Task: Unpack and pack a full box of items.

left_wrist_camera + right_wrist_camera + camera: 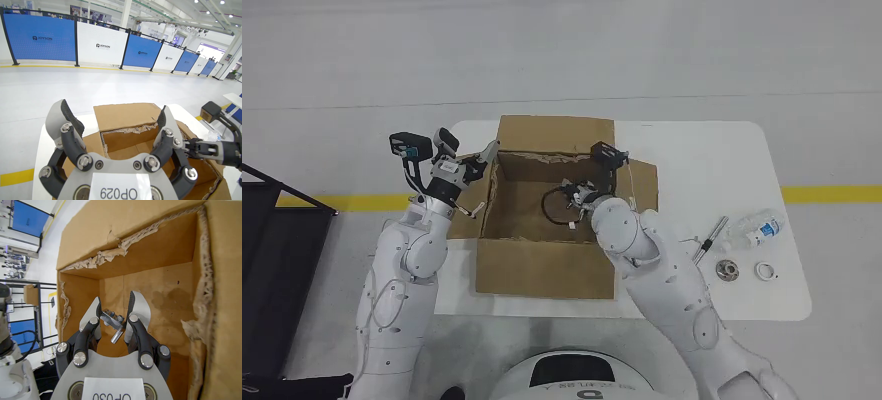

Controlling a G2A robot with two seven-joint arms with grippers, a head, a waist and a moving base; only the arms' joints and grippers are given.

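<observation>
Hazards, as judged: left gripper (114,109), hanging over the left flap of the box (542,270), could snag the torn wall edge if lowered. The bracket (111,318), pinched askew near the fingertips, could twist loose and drop to the box floor. Left gripper: fingers spread wide, holding nothing, touching nothing. Box: open on table (692,150), flaps out, floor bare where visible. Right gripper (115,301): within the box mouth, fingers drawn narrow and clamped on the metal bracket, whose short cylinder points back toward the wrist. Right of box, on table: rod (709,240), bottle (757,228), two rings (727,268), all unpacked.
</observation>
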